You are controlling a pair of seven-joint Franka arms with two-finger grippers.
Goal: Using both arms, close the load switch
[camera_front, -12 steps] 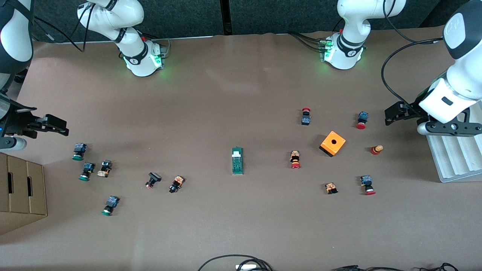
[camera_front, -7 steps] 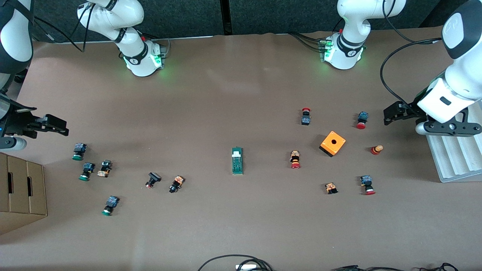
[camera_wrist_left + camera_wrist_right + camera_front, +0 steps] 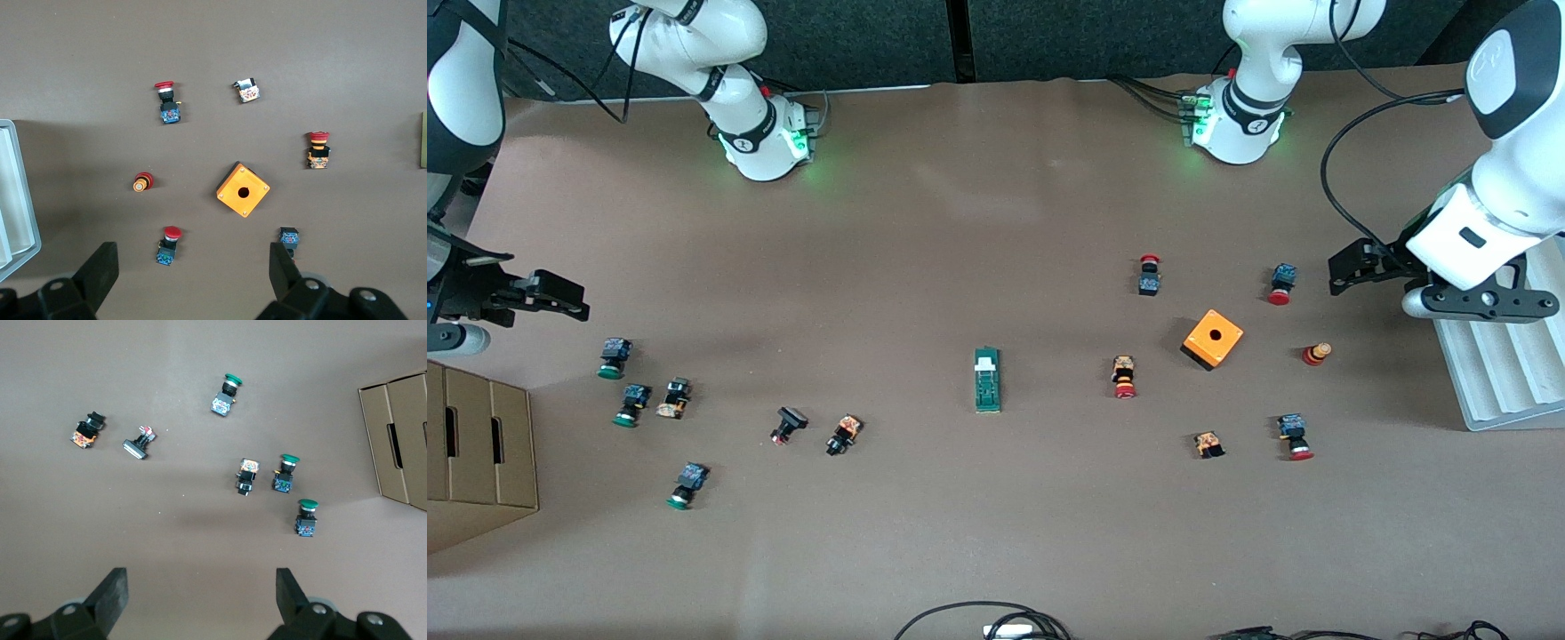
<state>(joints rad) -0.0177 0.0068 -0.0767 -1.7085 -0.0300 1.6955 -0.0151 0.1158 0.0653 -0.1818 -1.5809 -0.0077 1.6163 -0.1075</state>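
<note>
The load switch [image 3: 987, 380], a narrow dark-green block with a white tab at its end toward the robots' bases, lies flat at the middle of the table. Only a sliver of it [image 3: 424, 140] shows at the edge of the left wrist view. My left gripper [image 3: 1344, 269] hangs open and empty over the table at the left arm's end, with a red-capped button [image 3: 168, 243] lying below its fingers. My right gripper [image 3: 560, 300] hangs open and empty at the right arm's end, over bare table [image 3: 200, 593]. Both are well away from the switch.
An orange cube with a hole [image 3: 1213, 338] and several red-capped push buttons [image 3: 1124, 377] lie toward the left arm's end, beside a white ridged tray [image 3: 1494, 373]. Green-capped buttons [image 3: 614, 357] and a cardboard box [image 3: 471, 444] are at the right arm's end. Cables [image 3: 983, 622] lie at the near edge.
My left arm has shifted slightly toward the middle of the table. The right arm and the load switch have not moved.
</note>
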